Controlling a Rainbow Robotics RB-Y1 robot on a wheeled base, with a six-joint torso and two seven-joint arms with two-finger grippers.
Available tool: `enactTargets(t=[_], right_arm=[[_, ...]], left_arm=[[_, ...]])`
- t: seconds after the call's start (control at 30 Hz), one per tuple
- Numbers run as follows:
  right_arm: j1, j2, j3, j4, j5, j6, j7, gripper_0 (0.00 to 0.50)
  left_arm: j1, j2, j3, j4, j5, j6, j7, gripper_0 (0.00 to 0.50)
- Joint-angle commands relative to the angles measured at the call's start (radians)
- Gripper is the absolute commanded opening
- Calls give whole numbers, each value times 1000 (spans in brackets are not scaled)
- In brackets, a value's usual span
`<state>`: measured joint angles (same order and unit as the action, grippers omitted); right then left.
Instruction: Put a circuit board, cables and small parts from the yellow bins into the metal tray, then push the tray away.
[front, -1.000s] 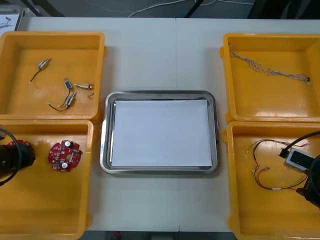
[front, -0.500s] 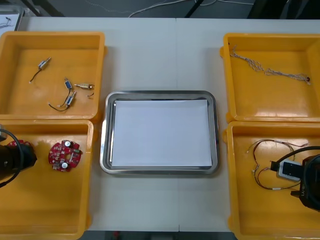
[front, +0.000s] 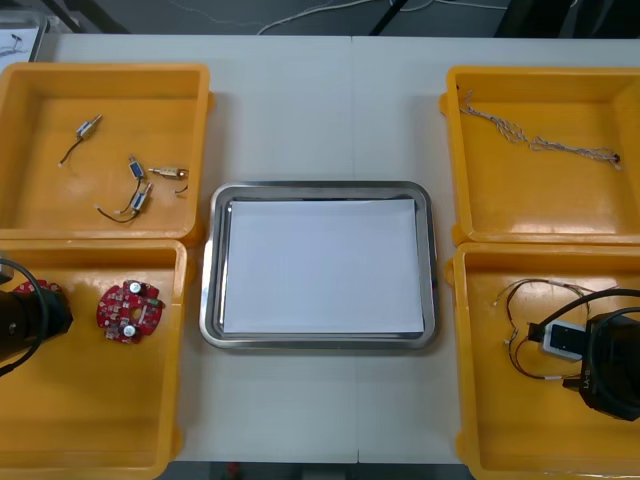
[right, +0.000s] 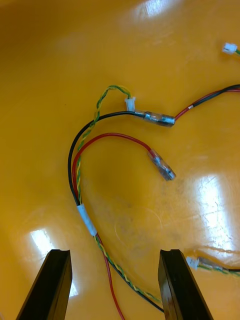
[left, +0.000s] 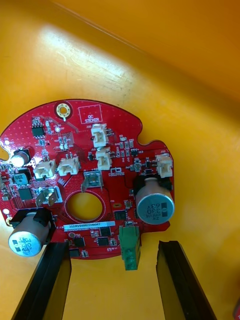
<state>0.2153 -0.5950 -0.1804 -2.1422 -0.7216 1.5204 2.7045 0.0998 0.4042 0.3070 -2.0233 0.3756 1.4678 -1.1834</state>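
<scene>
A round red circuit board (front: 129, 311) lies in the near left yellow bin (front: 90, 420). My left gripper (left: 112, 282) is open just short of the board (left: 85, 185), whose green connector reaches between the fingers. That arm (front: 25, 318) sits at the bin's left side. My right gripper (left: 112, 282) (right: 112, 285) hangs open above the red and yellow cable (right: 85, 165), whose wires run between the fingers. The right arm (front: 605, 372) is over the near right bin (front: 520, 430), beside the cable (front: 520, 335). The metal tray (front: 318, 188), white inside, holds nothing.
Several small metal parts (front: 135, 190) lie in the far left bin (front: 40, 200). A twisted cable (front: 540, 142) lies in the far right bin (front: 500, 200). A second red board (front: 50, 291) lies in full view beside the left arm.
My right arm has moved left across the near right bin, over the red and yellow cable. The left arm and the board have stayed put.
</scene>
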Motion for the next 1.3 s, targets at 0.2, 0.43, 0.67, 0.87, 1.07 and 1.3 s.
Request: enactTargets(t=[0.2, 0.43, 0.67, 0.87, 1.07, 1.3], right_arm=[[6, 6, 55, -4, 53, -28, 1, 500], [12, 6, 73, 24, 74, -43, 1, 500], [15, 8, 84, 47, 90, -63, 1, 500], [18, 15, 93, 47, 103, -63, 1, 500], [18, 23, 99, 47, 119, -68, 1, 500], [19, 41, 108, 47, 136, -71, 1, 500]], left_arm=[[-28, -13, -11, 5, -21, -9, -12, 394], [-28, -13, -14, 5, -24, -9, -12, 66], [-28, -13, -14, 5, -24, -12, -12, 0], [-26, -2, -5, -9, -1, -6, -36, 0], [-20, 21, 4, -48, 32, 35, -110, 0], [-8, 36, 24, -158, 66, 144, -133, 0]])
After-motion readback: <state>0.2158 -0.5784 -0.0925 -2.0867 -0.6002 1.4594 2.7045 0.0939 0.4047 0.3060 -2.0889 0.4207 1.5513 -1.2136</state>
